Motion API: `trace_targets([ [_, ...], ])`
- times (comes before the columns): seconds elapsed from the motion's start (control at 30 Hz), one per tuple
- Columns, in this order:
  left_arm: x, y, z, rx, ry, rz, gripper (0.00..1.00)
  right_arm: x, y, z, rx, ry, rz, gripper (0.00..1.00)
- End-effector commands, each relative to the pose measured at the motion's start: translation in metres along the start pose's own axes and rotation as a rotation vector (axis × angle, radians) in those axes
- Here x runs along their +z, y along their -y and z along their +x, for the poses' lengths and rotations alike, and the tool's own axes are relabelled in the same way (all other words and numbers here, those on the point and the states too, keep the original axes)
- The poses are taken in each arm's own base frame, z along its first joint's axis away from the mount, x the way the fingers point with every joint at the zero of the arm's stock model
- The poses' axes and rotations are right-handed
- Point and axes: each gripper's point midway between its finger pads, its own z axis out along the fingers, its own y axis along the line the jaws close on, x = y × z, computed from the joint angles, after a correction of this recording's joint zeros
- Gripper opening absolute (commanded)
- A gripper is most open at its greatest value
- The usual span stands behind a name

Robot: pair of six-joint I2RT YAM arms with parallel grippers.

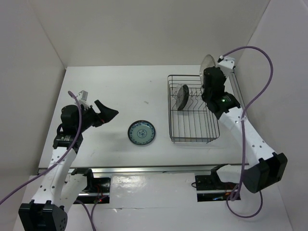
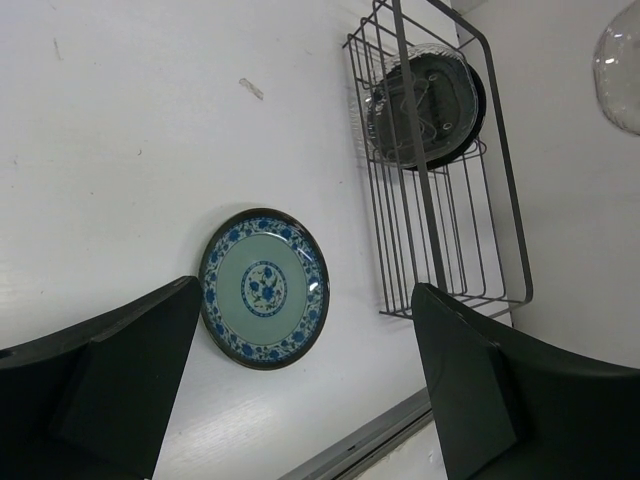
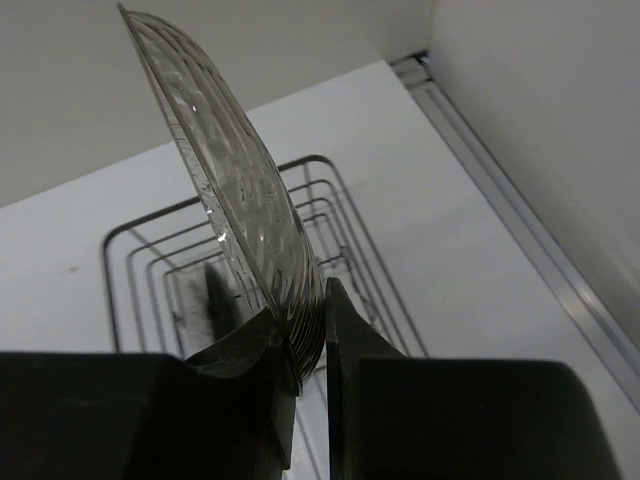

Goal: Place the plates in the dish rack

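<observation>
Clear plate (image 1: 208, 64) held on edge above the rack (image 1: 192, 126) by the right gripper (image 3: 308, 335); blue plate (image 1: 141, 132) lying on the table (image 1: 106, 82).

Top view: the blue plate is seen flat between the arms, just right of the left gripper (image 1: 107, 114), the nearer one; seemingly two racked plates (image 1: 181, 96) stand at the rack's left side. Left wrist view: the left jaws are spread wide, the blue plate framed between them, with nothing in the way. Right wrist view: the right jaws are clamped on the clear plate's rim, the plate upright, the rack directly below.
</observation>
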Motion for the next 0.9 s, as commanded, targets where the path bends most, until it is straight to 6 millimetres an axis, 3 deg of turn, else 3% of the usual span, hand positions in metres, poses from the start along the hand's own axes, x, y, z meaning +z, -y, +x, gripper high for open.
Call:
trace_targets([
  [0.0,-0.006,0.011,-0.014,0.021,0.053,0.019,1.0,0.018,0.027,0.011,-0.034,-0.052,0.076,0.01],
  [0.07,-0.008,0.01,-0.012,0.022,0.054,0.02,1.0,0.024,0.024,0.013,-0.024,-0.065,0.047,0.01],
  [0.3,-0.005,0.007,-0.007,0.013,0.036,0.017,1.0,0.047,0.01,0.055,-0.091,-0.157,0.025,0.01],
  [0.33,-0.005,0.007,-0.007,0.013,0.036,0.017,1.0,0.048,0.008,0.052,-0.081,-0.145,0.021,0.01],
  [0.5,-0.006,0.006,-0.005,0.009,0.029,0.013,1.0,0.06,-0.001,0.078,-0.107,-0.192,0.016,0.01],
  [0.87,-0.006,0.003,-0.004,0.004,0.027,0.0,1.0,0.067,-0.018,0.111,-0.129,-0.255,-0.008,0.0],
])
